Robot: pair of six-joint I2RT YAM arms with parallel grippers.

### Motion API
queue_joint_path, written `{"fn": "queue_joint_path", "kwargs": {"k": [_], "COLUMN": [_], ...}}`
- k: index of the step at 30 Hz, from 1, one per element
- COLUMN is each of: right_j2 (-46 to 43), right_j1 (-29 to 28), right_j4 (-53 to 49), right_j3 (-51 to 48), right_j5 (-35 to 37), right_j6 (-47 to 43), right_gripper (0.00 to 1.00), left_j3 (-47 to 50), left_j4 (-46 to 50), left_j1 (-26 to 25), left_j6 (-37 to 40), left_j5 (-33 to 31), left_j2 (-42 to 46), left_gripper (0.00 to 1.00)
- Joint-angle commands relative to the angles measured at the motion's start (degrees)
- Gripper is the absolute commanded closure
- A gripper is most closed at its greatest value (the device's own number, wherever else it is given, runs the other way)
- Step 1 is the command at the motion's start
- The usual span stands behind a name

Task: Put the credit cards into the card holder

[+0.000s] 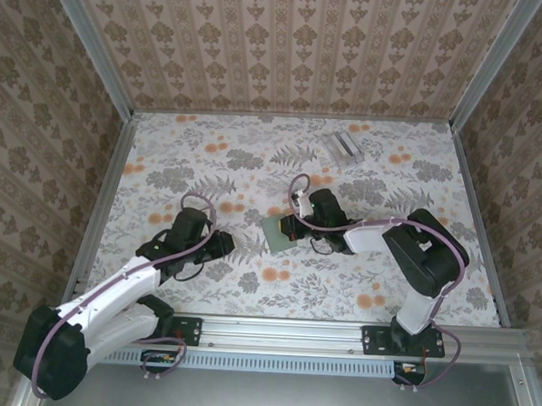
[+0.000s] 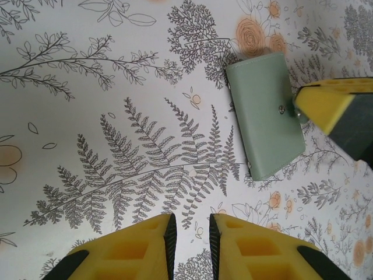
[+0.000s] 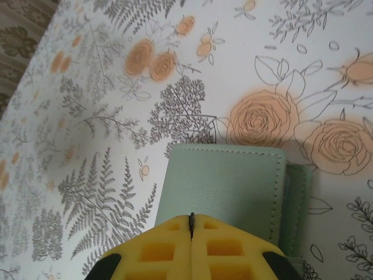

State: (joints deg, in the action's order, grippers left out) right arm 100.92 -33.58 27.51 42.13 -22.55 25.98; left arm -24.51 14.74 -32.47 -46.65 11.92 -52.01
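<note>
The card holder (image 1: 277,232) is a grey-green wallet lying folded shut on the flowered table, mid-table. In the left wrist view the card holder (image 2: 265,114) shows a small snap on its right edge. My right gripper (image 1: 292,230) is shut, with its tips over the holder's cover (image 3: 224,181); the right gripper (image 3: 191,219) has the holder's edge between its fingers. Its yellow fingers (image 2: 326,108) pinch the holder's edge by the snap. My left gripper (image 1: 221,246) sits to the holder's left, low over bare table. The left gripper (image 2: 191,224) is open by a narrow gap and holds nothing. The credit cards are out of view.
A clear silvery slotted stand (image 1: 345,146) is at the back right of the table. Patterned walls with metal rails (image 1: 107,203) close in the table on three sides. Open tabletop lies to the left and behind the holder.
</note>
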Motion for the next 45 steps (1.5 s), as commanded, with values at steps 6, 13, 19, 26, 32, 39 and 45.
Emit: {"fn": "queue_joint_path", "kwargs": {"k": [6,13,19,26,32,39,45], "right_j2": [-1.7,1.2,2.9,4.2,4.6,4.5,6.1], "right_j1": [0.7,-0.4,-0.5,-0.8,-1.1,-1.6,-2.2], "right_j4": [-4.3,-5.4,-3.6,-2.9,-2.8,-2.3,-1.6], "right_j3": [1.8,3.6,4.5,4.4,4.7,5.2,5.4], "right_j5": [-0.3,1.8,0.8,0.9,1.1,1.4,1.7], "right_j6": [-1.8,-2.7,-0.9,-0.7,-0.4,0.4,0.7], "right_gripper": [1.0,1.0,1.0,1.0,1.0,1.0,1.0], "left_j3": [1.1,2.9,3.6,4.2,4.1,4.2,4.2], "left_j4": [1.2,-2.9,-4.2,-4.5,-4.7,-4.6,-4.6], "left_j1": [0.6,0.5,0.3,0.2,0.2,0.2,0.2], "left_j6": [0.7,-0.8,-1.3,-1.4,-1.1,-1.2,-1.1], "left_j5": [-0.4,1.2,1.7,1.4,1.5,1.6,1.6], "left_j2": [0.7,-0.7,-1.8,-1.9,-2.2,-2.4,-2.4], "left_gripper": [0.75,0.75,0.75,0.74,0.74,0.74,0.74]}}
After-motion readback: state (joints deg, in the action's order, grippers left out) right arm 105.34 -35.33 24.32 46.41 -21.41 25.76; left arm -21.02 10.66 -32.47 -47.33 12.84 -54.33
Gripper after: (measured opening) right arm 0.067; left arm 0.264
